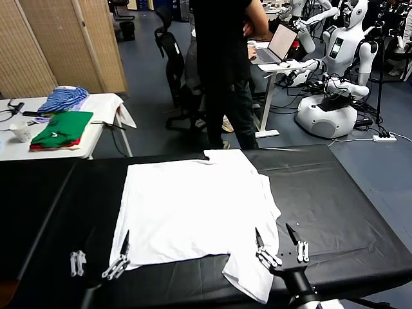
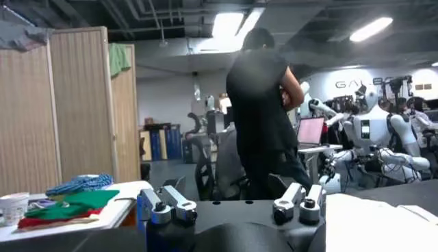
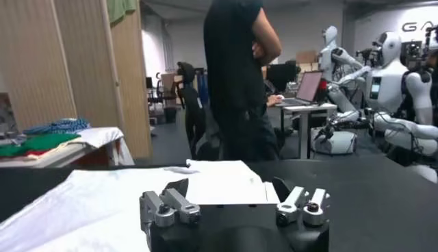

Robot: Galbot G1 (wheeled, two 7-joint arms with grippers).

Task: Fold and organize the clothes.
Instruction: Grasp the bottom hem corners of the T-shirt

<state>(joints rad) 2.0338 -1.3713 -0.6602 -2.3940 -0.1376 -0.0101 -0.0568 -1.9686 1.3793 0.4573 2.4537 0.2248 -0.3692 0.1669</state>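
Observation:
The clothes are one white T-shirt (image 1: 193,206) spread flat on the black table (image 1: 335,199), plain side up, collar toward the right. One sleeve hangs toward the near edge at the right. My left gripper (image 1: 102,256) is open at the shirt's near left corner, its inner finger just at the hem. My right gripper (image 1: 275,239) is open at the near right side, over the sleeve's edge. The left wrist view shows the open left gripper (image 2: 233,204) with the shirt (image 2: 373,219) off to one side. In the right wrist view the shirt (image 3: 130,198) lies ahead of the open right gripper (image 3: 231,193).
A person in black (image 1: 222,64) stands just beyond the table's far edge. A white side table (image 1: 103,106) at the far left holds folded green and red garments (image 1: 63,127), a blue striped garment (image 1: 64,98) and a cup (image 1: 20,132). White robots (image 1: 335,71) and a laptop desk stand behind on the right.

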